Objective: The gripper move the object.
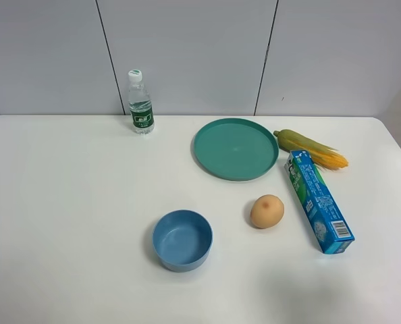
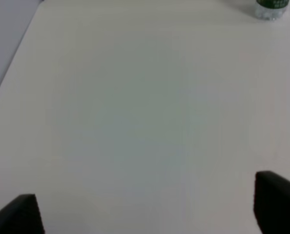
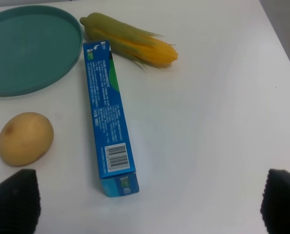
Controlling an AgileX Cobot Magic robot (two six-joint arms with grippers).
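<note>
Beside the blue box (image 1: 318, 201), the object (image 1: 266, 211)

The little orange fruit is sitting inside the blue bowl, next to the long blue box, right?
Not quite. The fruit is not inside the blue bowl; it sits on the bare white table, apart from the bowl, which holds nothing. The exterior high view shows this. The rest is right: the fruit is next to the long blue box.

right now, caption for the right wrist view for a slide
Open fingers above tan fruit, blue box, corn cob and teal plate.
</note>
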